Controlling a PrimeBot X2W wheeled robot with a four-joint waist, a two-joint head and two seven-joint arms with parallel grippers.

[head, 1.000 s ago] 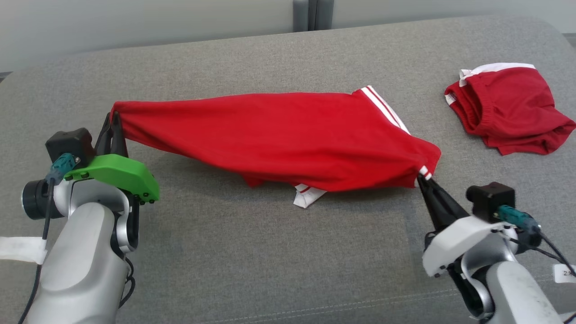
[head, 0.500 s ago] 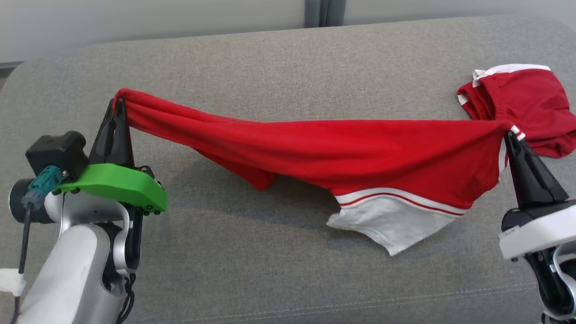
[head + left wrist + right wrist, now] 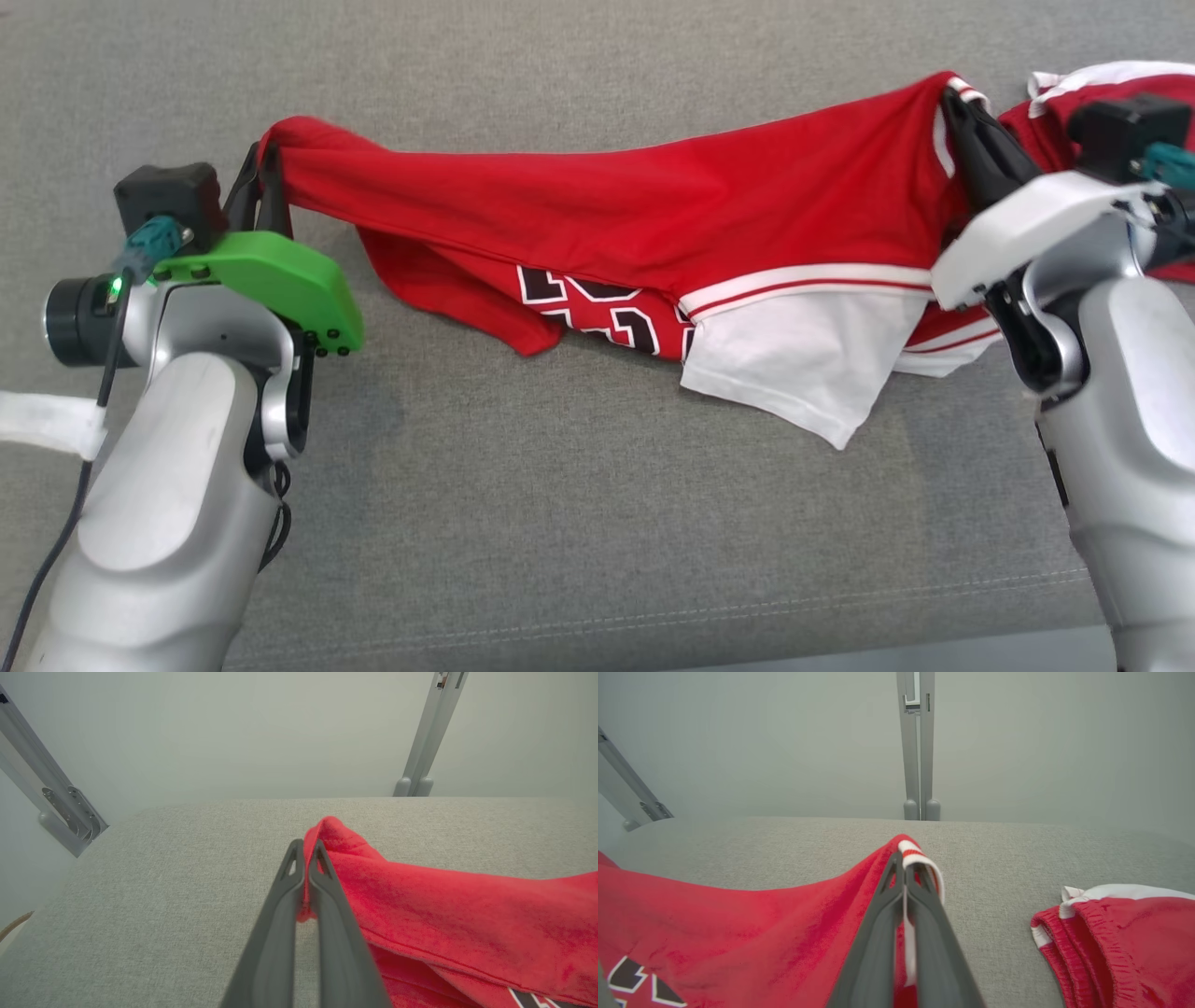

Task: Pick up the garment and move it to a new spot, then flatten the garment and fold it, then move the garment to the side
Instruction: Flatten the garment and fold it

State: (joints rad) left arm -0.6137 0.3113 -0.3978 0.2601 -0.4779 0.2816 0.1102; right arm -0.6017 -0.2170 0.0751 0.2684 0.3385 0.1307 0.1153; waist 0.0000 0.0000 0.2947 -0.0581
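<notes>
The garment (image 3: 653,224) is a red jersey with white trim and black-and-white numbers, stretched between both arms above the grey cushion. My left gripper (image 3: 264,154) is shut on its left corner, seen up close as red cloth (image 3: 420,914) pinched between the fingers (image 3: 306,847). My right gripper (image 3: 954,98) is shut on the white-striped right corner (image 3: 920,858). The lower part hangs down, and a white panel (image 3: 803,364) rests on the cushion.
A second red piece with a white waistband (image 3: 1125,933) lies on the cushion to the right, partly behind my right wrist (image 3: 1055,224). The grey cushion (image 3: 560,523) spreads wide in front. A pale wall with metal posts (image 3: 916,742) stands behind it.
Both grippers have pulled the jersey taut, the right one swinging far right and up. The jersey has turned, showing numbers and a white panel. The camera has tilted down.
</notes>
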